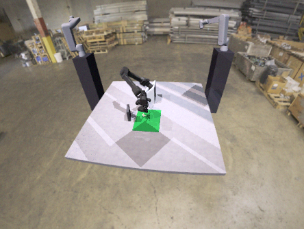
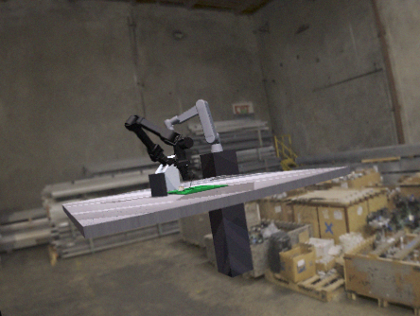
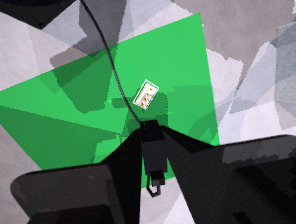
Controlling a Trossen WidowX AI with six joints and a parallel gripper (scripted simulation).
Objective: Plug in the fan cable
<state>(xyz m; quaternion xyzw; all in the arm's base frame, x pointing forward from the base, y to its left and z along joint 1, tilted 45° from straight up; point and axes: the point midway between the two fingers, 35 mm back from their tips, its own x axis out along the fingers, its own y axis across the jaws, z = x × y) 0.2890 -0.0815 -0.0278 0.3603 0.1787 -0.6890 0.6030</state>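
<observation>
The jaws (image 1: pixel 145 110) (image 2: pixel 185 178) pinch the black plug (image 3: pixel 154 150) of the fan's cable between their tips, one tip against each side of it. In the wrist view a small looped latch sticks out at the plug's near end, and the thin black cable (image 3: pixel 111 60) leaves its far end, curving away from the jaws across the board toward a dark body (image 3: pixel 37 11) at the upper left corner of that view

The four-pin header (image 1: pixel 144 115) (image 2: pixel 181 188) (image 3: pixel 146 95), a white rectangle with gold-coloured pins showing inside its outline, lies just beyond the jaws in the wrist view, a little to the right of the cable. Its pins are uncovered and the plug is apart from it, so the plug is not on the header. The header sits turned at a slant compared with the plug

The green board (image 1: pixel 147 125) (image 2: pixel 203 189) (image 3: pixel 170 55) lies flat on the bench (image 1: pixel 186 137) (image 2: pixel 128 219) (image 3: pixel 232 102) beneath the jaws. The black arm (image 1: pixel 131 82) (image 2: pixel 151 142) bends down toward the board, with the jaws at its low end. Beside the board, near the jaws, a dark upright block (image 1: pixel 128 112) (image 2: pixel 158 184) stands on the bench, and a white-sided upright piece (image 1: pixel 153 92) (image 2: pixel 172 178) stands behind the jaws as the top view shows it
</observation>
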